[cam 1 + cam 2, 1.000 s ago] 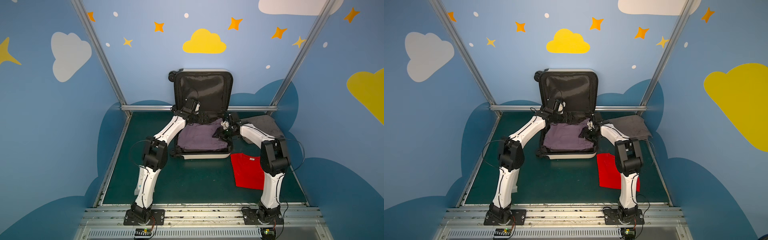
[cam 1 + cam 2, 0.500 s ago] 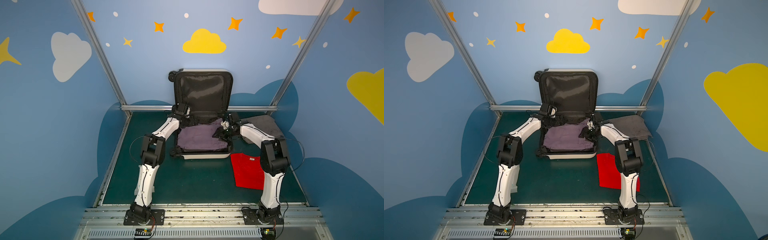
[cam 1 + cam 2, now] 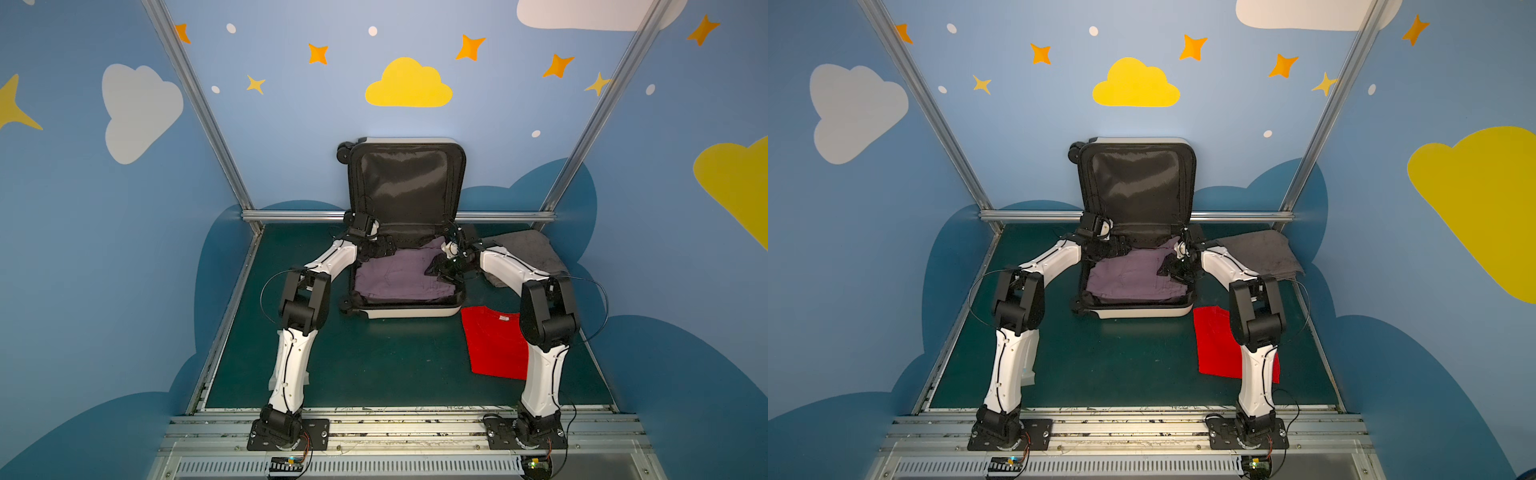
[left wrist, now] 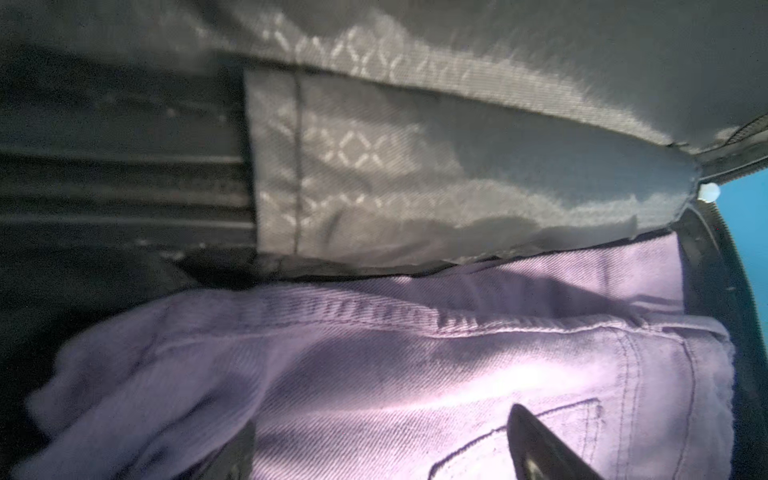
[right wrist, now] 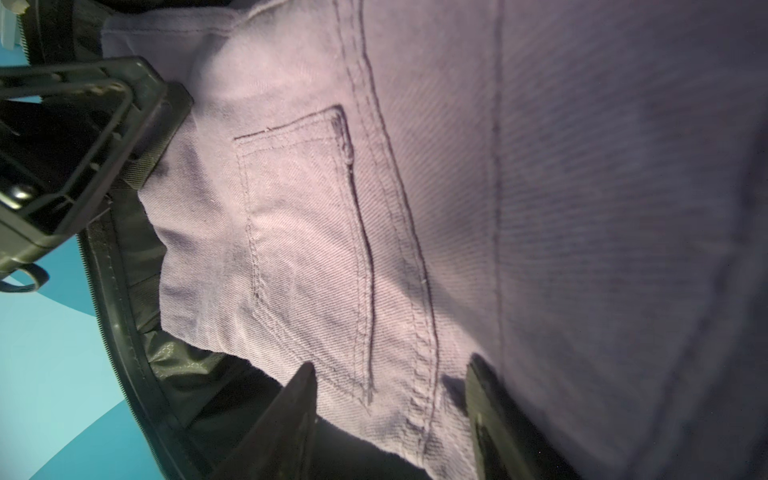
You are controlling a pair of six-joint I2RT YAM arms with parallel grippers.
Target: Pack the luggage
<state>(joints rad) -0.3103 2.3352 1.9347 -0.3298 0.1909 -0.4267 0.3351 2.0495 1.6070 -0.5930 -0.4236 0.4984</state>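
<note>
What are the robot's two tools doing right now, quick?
Left tool: open, over the purple jeans, holding nothing.
Right tool: open, also over the jeans, holding nothing.

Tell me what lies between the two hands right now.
Only the folded purple jeans, lying in the open suitcase. They fill the stretch from the left hand to the right hand, as both top views show.

green mat [image 3: 374, 365] | on it: luggage [image 3: 407, 311], red shirt [image 3: 490, 349], grey cloth [image 3: 523, 249]
</note>
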